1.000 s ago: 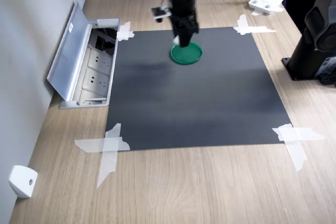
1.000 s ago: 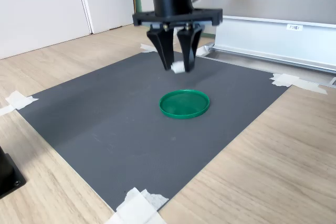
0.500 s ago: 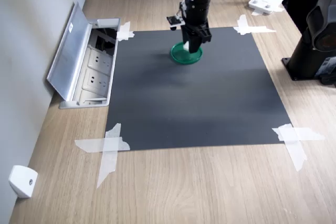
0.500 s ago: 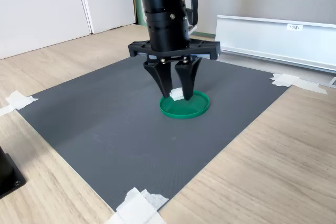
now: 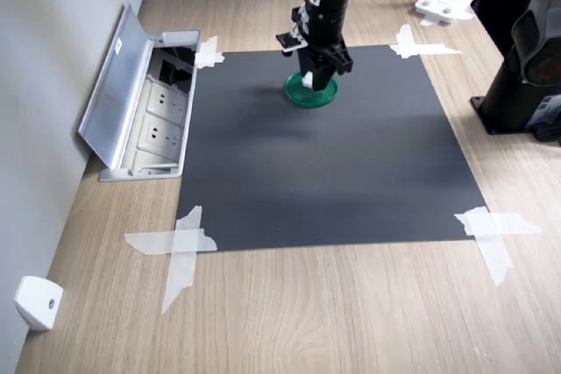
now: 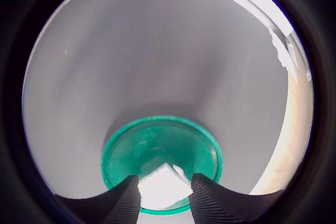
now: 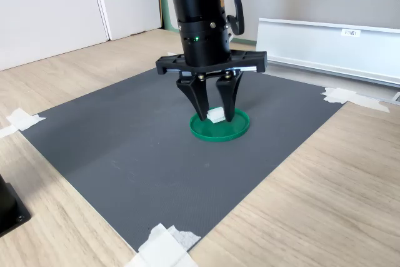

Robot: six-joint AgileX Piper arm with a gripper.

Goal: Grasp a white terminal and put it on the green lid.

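The green lid [image 5: 312, 95] [image 7: 219, 127] [image 6: 157, 153] lies on the black mat's far part in the first exterior view. My gripper [image 5: 316, 77] [image 7: 216, 117] [image 6: 164, 195] stands upright right over it, fingertips down at the lid's surface. Between them sits the white terminal [image 5: 308, 81] [image 7: 216, 115] [image 6: 163, 186], a tiny white block, low over or resting on the lid's inside. Both fingers [image 6: 212, 203] press against its sides in the wrist view, so the gripper is shut on it.
The black mat [image 5: 324, 164] is taped at its corners to a wooden table. An open floor socket box [image 5: 149, 111] lies at the first exterior view's left. A black stand [image 5: 526, 67] is at the first exterior view's right, and a white wedge [image 5: 37, 302] at its lower left.
The gripper came down with the white terminal from above the lid to the lid's surface and shifted slightly over the lid. The lid has not moved.
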